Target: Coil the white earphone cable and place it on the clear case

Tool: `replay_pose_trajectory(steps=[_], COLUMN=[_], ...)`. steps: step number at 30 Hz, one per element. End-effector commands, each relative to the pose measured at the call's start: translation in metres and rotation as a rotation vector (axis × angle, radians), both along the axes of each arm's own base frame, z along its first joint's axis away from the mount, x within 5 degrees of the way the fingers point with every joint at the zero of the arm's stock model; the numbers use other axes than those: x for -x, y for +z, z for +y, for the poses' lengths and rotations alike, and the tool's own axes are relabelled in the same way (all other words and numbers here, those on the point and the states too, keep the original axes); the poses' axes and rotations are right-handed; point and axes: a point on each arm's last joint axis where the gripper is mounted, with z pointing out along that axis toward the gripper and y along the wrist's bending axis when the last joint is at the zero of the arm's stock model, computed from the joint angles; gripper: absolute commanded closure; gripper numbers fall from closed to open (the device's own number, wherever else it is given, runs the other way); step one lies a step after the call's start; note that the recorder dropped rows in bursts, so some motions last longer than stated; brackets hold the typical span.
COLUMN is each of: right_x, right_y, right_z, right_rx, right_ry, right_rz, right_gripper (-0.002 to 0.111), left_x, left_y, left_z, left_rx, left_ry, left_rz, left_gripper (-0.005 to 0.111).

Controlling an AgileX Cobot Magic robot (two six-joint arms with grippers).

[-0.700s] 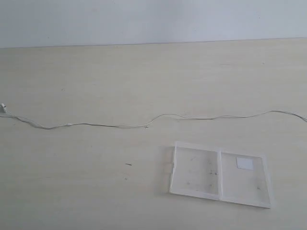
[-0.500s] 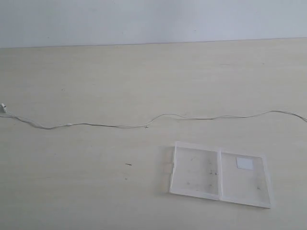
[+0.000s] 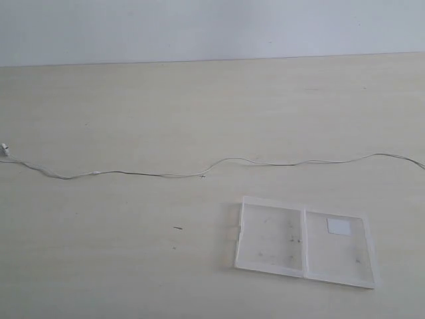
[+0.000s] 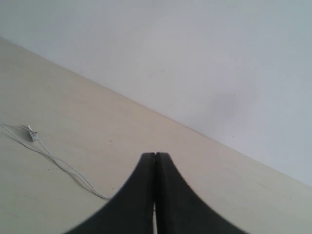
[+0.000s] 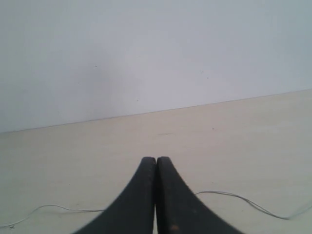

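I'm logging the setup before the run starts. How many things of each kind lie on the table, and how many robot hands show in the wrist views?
white earphone cable: 1
clear case: 1
robot hands: 2, the left hand and the right hand, both shut and empty
Total: 4

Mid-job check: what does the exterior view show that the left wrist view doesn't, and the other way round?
Only the exterior view shows the clear case, lying open and flat with its white sticker, and the white earphone cable running uncoiled across the table, apart from the case. Only the left wrist view shows the left hand, shut with nothing between its fingers. Both show part of the cable with its small white piece, the table and the pale wall.
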Motion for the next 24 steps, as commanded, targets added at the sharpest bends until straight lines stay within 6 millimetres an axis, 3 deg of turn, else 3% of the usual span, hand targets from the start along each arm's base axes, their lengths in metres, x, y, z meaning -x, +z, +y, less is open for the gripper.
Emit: replay_pose_trajectory(steps=[1, 4, 6, 8, 14, 17, 20, 24], right_x=[0.000, 0.000, 0.000, 0.000, 0.008, 0.017, 0.020, 0.004], right_y=[-0.001, 0.000, 0.008, 0.018, 0.041, 0.066, 0.099, 0.154], right_z=[0.000, 0.000, 0.001, -0.002, -0.026, -0.030, -0.030, -0.026], right_rx=[0.012, 0.004, -0.247, -0.630, -1.150, -1.063, -0.847, -0.600], right_ry=[-0.003, -0.003, -0.006, -0.012, -0.090, -0.085, -0.124, -0.171], right_rz=[-0.002, -0.021, -0.079, -0.154, -0.490, -0.627, -0.678, -0.632], right_gripper=[0.108, 0.108, 0.108, 0.108, 0.108, 0.108, 0.108, 0.108], left_x=[0.001, 0.001, 0.001, 0.001, 0.001, 0.001, 0.001, 0.001], left_y=[0.002, 0.002, 0.002, 0.002, 0.002, 0.002, 0.002, 0.002], left_z=[0.000, 0.000, 0.000, 0.000, 0.000, 0.000, 0.000, 0.000], left_rx=[0.003, 0.003, 0.003, 0.003, 0.003, 0.003, 0.003, 0.003], left_ry=[-0.003, -0.003, -0.003, -0.003, -0.003, -0.003, -0.003, -0.003], left_rz=[-0.019, -0.019, -0.019, -0.019, -0.019, -0.019, -0.019, -0.019], left_gripper=[0.107, 0.107, 0.107, 0.107, 0.107, 0.107, 0.107, 0.107])
